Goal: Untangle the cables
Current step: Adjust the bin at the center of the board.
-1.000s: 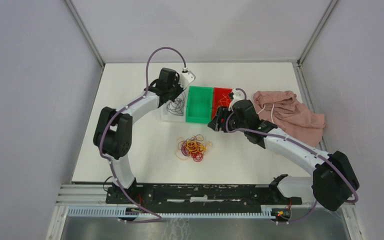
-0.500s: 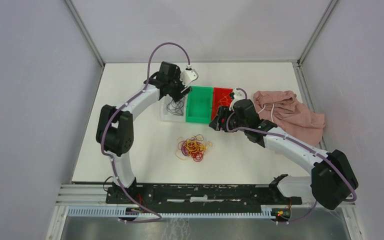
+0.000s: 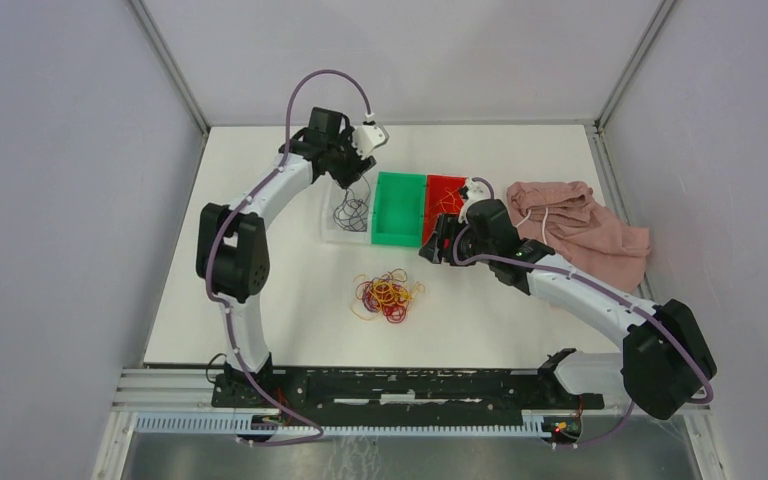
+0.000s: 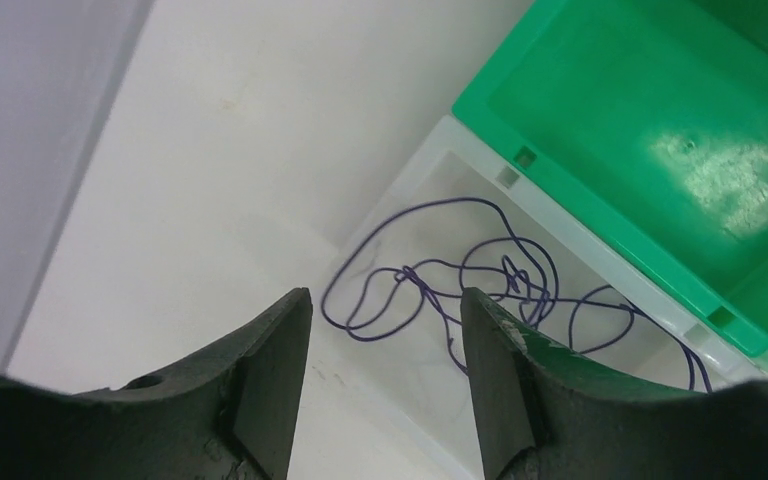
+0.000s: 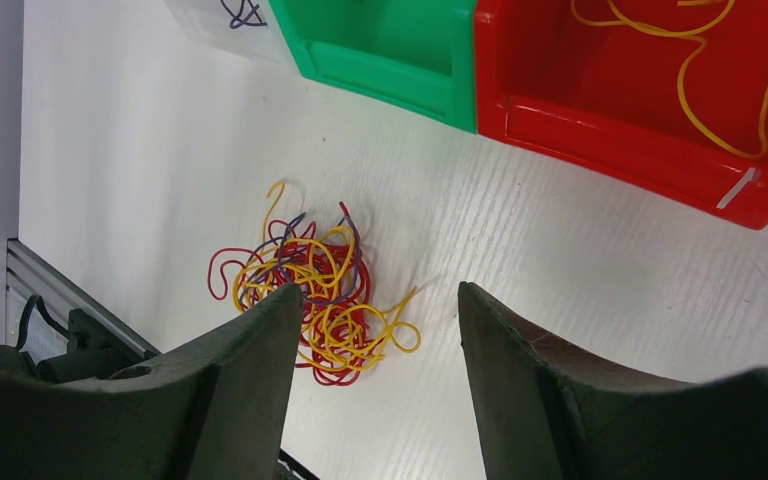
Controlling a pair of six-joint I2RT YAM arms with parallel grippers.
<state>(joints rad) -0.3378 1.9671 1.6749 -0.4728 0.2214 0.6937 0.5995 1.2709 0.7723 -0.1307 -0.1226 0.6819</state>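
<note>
A tangle of yellow, red and purple cables (image 3: 388, 297) lies on the white table in front of the bins, also visible in the right wrist view (image 5: 320, 300). Loose purple cables (image 4: 460, 280) rest in the clear bin (image 3: 332, 232). Yellow cables (image 5: 720, 100) sit in the red bin (image 3: 448, 186). The green bin (image 3: 398, 208) between them holds nothing. My left gripper (image 3: 348, 176) hangs open above the clear bin's far end, nothing between its fingers (image 4: 385, 295). My right gripper (image 3: 438, 246) is open and empty, in front of the red bin and above the table (image 5: 380, 290).
A crumpled pink cloth (image 3: 580, 225) with a white drawstring lies right of the red bin, under the right arm's forearm. Grey enclosure walls stand on three sides. A metal rail (image 3: 390, 385) runs along the near edge.
My left gripper has opened, released a purple cable into the clear bin, and drawn back toward the far side. The right arm has not moved.
</note>
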